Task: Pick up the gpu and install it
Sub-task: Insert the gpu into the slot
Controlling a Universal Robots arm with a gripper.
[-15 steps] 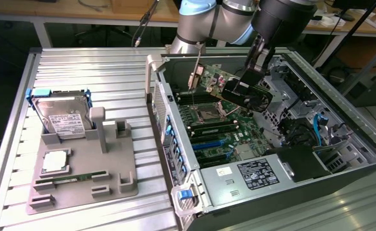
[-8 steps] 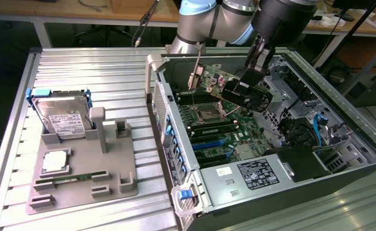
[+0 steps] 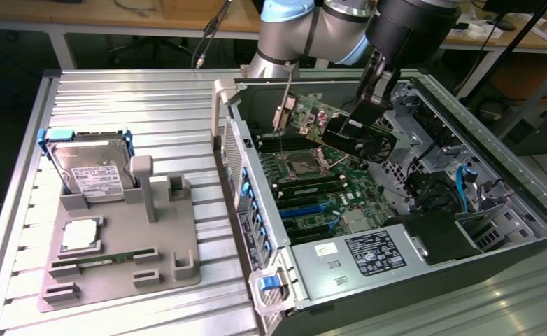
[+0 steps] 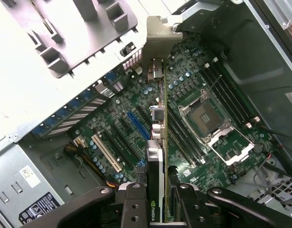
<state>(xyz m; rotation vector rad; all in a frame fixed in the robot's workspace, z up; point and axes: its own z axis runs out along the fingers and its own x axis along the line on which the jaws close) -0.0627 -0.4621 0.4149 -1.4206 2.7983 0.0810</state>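
The gpu (image 3: 322, 124), a green board with a dark cooler block and a silver end bracket, hangs tilted above the motherboard (image 3: 322, 201) inside the open computer case (image 3: 497, 241). My gripper (image 3: 356, 127) is shut on its cooler side. In the wrist view the gpu (image 4: 156, 156) appears edge-on, clamped between the black fingers (image 4: 135, 204) of my gripper (image 4: 158, 211). It is lifted above the board, over the expansion slots beside the blue slot (image 4: 138, 124). Its bracket end (image 4: 156, 71) points toward the case's rear wall.
A grey fixture (image 3: 166, 245) on the slatted table holds a hard drive (image 3: 91, 173), a processor (image 3: 80, 235) and a RAM stick (image 3: 101, 261). Inside the case are the power supply (image 3: 362, 255), the open CPU socket (image 4: 205, 116), RAM slots and cables at the exterior view's right.
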